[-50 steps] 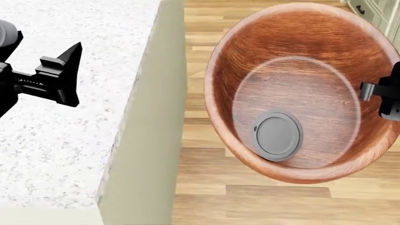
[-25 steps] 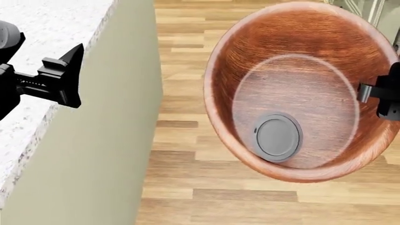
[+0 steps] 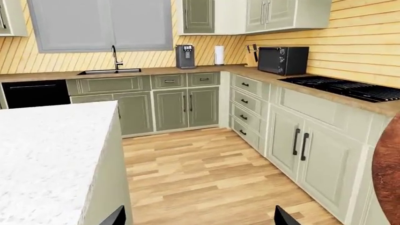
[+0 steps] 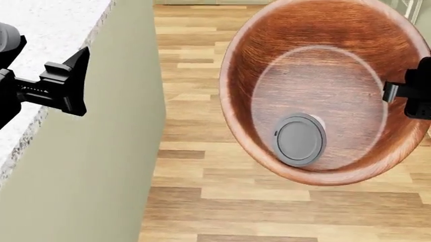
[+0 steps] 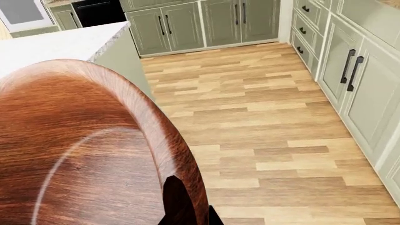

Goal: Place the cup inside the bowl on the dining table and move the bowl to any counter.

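Now my right gripper [image 4: 404, 96] pinches the bowl [image 4: 316, 55] by its rim above the floor [image 4: 195, 151]; the cup [image 4: 300, 139] sits inside; my left gripper [image 4: 70, 83] hangs beside the white bench [image 4: 47, 20], fingers spread, empty.

no legible txt, labels, nos. anywhere

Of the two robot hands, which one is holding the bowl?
The right hand holds it: it is clamped on the rim of the bowl, with the cup inside. The left hand is open and empty, beside the dining table.
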Robot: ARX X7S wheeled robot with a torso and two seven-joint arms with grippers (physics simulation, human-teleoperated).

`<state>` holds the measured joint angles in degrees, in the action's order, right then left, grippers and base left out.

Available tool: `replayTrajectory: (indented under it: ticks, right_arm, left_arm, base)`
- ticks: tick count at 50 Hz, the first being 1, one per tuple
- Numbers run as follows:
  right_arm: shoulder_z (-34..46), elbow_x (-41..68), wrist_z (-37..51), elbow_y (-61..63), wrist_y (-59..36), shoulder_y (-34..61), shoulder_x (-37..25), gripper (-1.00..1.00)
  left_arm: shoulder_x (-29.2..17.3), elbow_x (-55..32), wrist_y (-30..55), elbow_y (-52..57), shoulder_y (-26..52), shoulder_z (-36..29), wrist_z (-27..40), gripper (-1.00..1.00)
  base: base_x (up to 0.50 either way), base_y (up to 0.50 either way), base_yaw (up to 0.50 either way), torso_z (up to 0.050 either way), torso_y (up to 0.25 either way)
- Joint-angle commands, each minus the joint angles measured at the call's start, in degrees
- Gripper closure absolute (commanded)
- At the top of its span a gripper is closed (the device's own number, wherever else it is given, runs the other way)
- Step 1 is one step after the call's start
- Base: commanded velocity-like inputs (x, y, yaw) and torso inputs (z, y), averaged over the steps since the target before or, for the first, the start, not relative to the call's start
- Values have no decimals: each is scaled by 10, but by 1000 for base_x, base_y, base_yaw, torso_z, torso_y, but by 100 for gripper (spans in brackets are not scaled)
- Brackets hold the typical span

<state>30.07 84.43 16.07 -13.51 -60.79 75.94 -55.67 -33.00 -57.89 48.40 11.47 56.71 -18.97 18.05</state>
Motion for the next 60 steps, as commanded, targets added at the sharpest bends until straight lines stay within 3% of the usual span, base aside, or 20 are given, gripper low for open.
replayTrajectory:
  ticks: [1,60]
  right_arm:
    - [-5,-9,-10,2,9,4,3,100]
    - [-9,0,-30,-3,31,-26,5,100]
  left_arm:
    - [1,-4,2,-3,4,2,3,-100]
    - [3,-3,7,-4,17,-13,5,-100]
  base:
    - [500,-74,0,0,0]
    - [500,-55,0,0,2]
